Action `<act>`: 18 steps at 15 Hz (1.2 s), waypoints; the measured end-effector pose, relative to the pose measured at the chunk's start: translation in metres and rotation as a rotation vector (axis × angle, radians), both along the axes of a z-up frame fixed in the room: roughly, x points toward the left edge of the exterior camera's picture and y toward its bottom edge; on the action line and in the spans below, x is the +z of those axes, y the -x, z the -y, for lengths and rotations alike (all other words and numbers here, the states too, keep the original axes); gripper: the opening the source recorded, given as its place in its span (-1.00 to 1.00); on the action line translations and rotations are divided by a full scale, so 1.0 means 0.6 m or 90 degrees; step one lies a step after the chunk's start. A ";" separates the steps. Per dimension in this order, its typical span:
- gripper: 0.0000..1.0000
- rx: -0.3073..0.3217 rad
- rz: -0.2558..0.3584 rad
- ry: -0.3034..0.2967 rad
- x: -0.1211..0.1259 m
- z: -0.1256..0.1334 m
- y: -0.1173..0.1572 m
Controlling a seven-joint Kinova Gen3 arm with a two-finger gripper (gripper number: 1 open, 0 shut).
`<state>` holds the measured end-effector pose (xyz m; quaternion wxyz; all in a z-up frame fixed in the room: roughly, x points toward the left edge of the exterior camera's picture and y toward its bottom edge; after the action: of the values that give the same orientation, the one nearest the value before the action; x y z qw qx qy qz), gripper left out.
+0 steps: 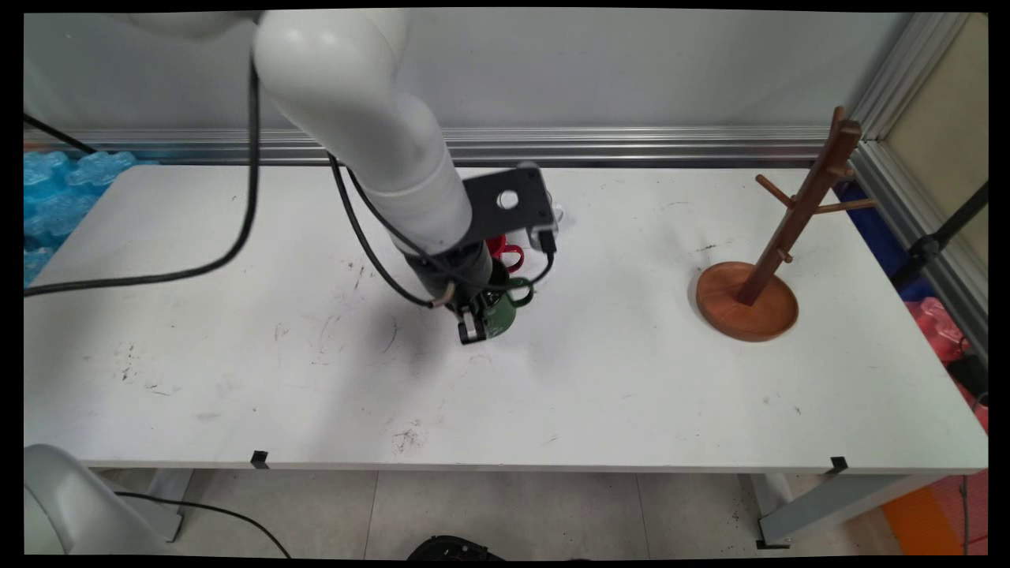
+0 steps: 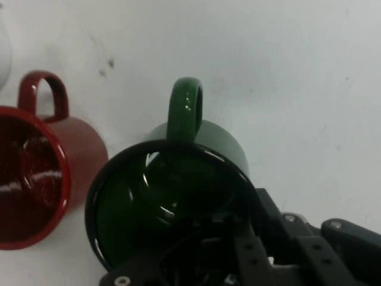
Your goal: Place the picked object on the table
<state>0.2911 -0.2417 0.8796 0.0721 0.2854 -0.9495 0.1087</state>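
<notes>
— Green mug [image 1: 505,312], position?
— Mid-table [image 1: 631,379], upright, red mug [image 1: 506,254] just behind it. Gripper [image 1: 472,323] sits at its rim; grip closed or not, cannot tell. Wooden rack [image 1: 791,229] well apart.

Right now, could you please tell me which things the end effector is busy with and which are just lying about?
In use:
- end effector, down at the green mug's rim
- green mug, the one being worked on, white table beneath; grip closed on it or not, cannot tell

Lying about:
- red mug, close beside the green one
- wooden mug tree, apart at the table's right in the main view, pegs bare
</notes>
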 end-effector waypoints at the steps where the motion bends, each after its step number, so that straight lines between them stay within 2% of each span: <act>1: -1.00 0.001 0.004 -0.003 -0.006 -0.001 0.002; 9: -1.00 0.007 0.045 -0.025 -0.061 0.001 0.021; 18: -1.00 0.006 0.072 -0.038 -0.093 0.001 0.034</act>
<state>0.2707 -0.2423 0.8236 0.0094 0.2855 -0.9534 0.0968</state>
